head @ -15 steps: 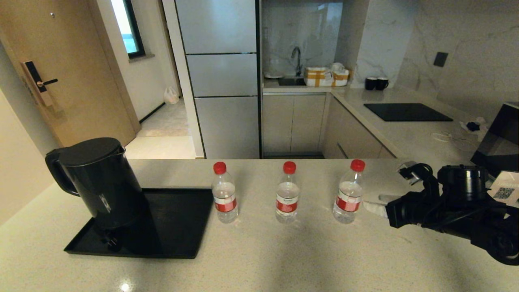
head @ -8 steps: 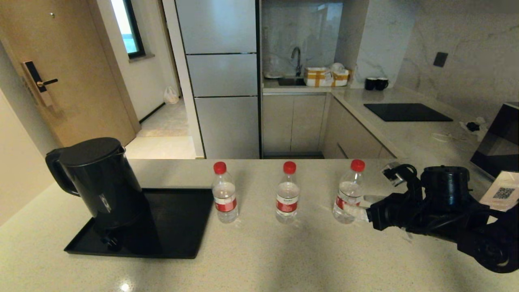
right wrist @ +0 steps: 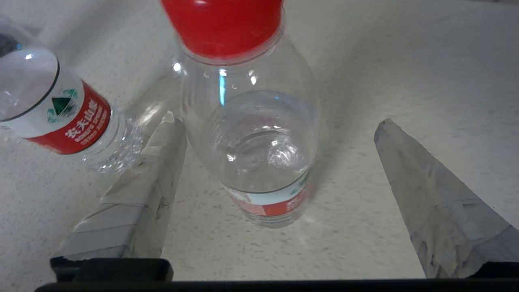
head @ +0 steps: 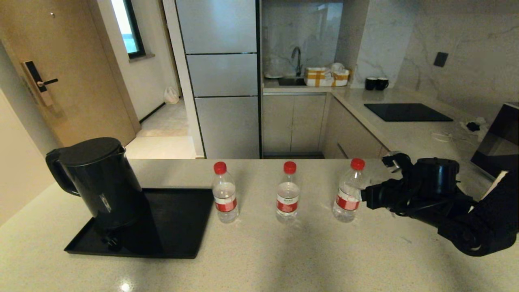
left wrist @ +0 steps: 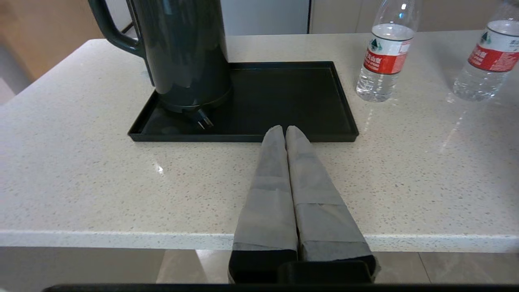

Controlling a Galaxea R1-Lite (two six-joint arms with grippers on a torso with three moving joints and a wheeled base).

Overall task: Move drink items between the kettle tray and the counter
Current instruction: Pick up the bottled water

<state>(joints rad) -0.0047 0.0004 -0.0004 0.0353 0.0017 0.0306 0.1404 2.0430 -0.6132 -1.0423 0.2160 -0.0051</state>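
Kitchen, speckled stone table [head: 259,259]. Three bottles in a row, all off the kettle tray [head: 178,227]; kettle [head: 97,182] on tray. Right gripper [right wrist: 279,125] jaws spread wide, either side of rightmost bottle [head: 348,194], not gripping. Left gripper [left wrist: 286,130] jaws pressed together, near tray's front rim

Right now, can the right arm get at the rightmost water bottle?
Probably yes. The right gripper is open, one finger on each side of the rightmost water bottle, which stands upright on the counter; nothing sits between them.
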